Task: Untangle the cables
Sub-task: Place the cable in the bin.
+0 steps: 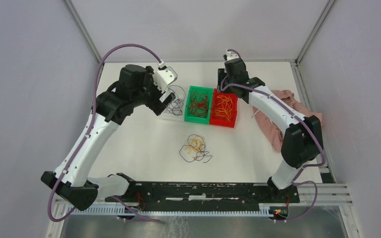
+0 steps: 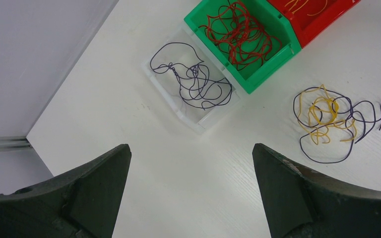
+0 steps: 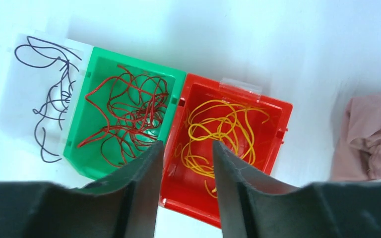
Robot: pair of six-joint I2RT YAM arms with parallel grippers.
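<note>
A tangled clump of yellow and dark purple cables [image 1: 195,148] lies loose on the white table and also shows in the left wrist view [image 2: 333,119]. Dark purple cables [image 2: 193,82] lie in a clear tray. Dark red cables [image 3: 124,116] fill a green bin [image 1: 198,120]. Yellow cables [image 3: 223,131] fill a red bin [image 1: 223,124]. My left gripper [image 2: 191,147] is wide open and empty, above the table near the clear tray. My right gripper [image 3: 187,144] is open and empty, hovering over the back part of the red bin.
A pink cloth [image 1: 284,116] lies at the right of the table, beside the right arm. The three containers stand side by side at the back middle. The enclosure walls close in the table at the back and sides.
</note>
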